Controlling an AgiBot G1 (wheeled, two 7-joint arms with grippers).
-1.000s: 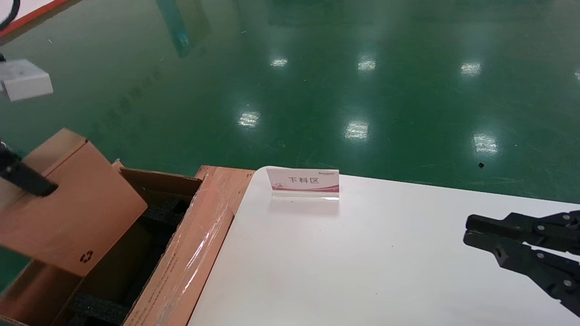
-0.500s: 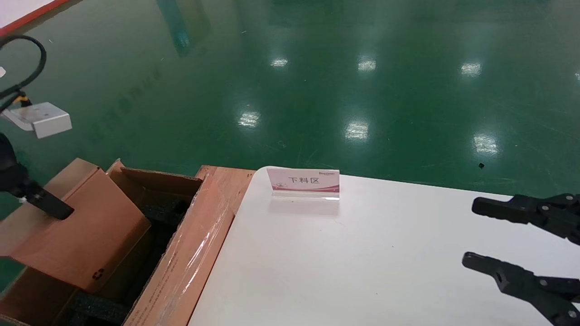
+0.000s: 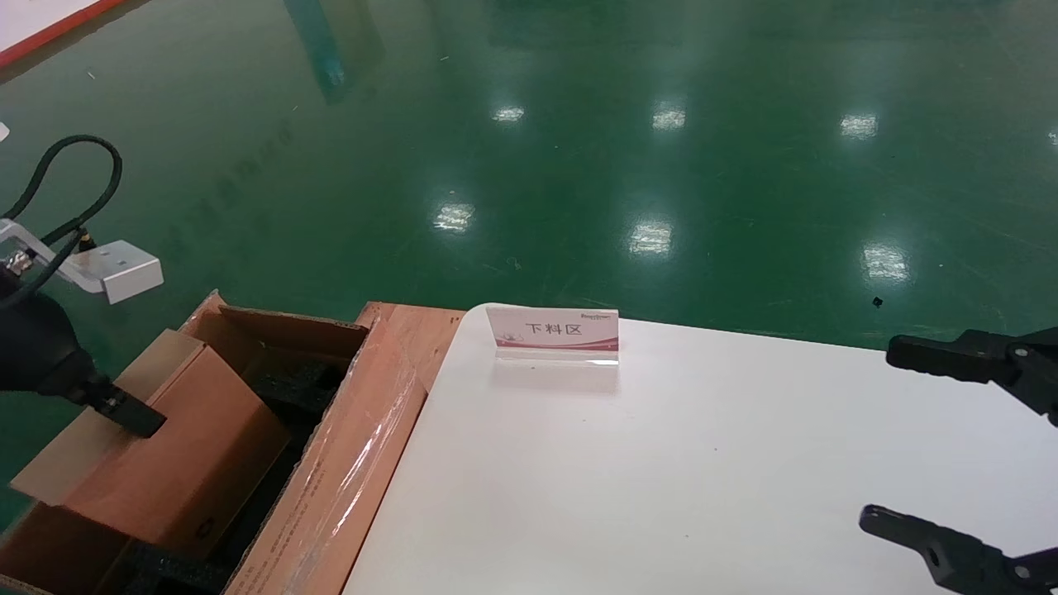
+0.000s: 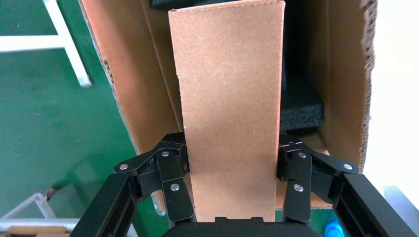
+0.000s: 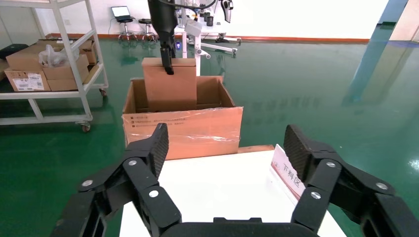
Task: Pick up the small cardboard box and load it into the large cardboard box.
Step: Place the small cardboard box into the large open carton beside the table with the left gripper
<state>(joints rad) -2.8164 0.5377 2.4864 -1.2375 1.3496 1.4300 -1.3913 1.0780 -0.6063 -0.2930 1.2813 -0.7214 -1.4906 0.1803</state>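
The small cardboard box [image 3: 186,450] hangs tilted, its lower part inside the open large cardboard box [image 3: 351,463], above the black foam [image 3: 289,384]. My left gripper [image 3: 124,409] is shut on the small box's upper end. In the left wrist view the fingers [image 4: 170,168] clamp both sides of the small box [image 4: 230,94], with the carton's wall [image 4: 131,84] and foam [image 4: 301,106] below. My right gripper [image 3: 880,438] is open and empty over the table's right side. The right wrist view shows the right gripper [image 5: 226,143] open, with the carton [image 5: 183,131] and the small box [image 5: 170,89] beyond.
A white table [image 3: 661,479] stands right of the carton, with a small sign [image 3: 555,335] at its far edge. The carton's taped flap [image 3: 364,446] leans against the table edge. A shelf cart with boxes [image 5: 49,64] stands on the green floor beyond.
My left gripper has lowered the small box down into the large carton. My right gripper has opened wide.
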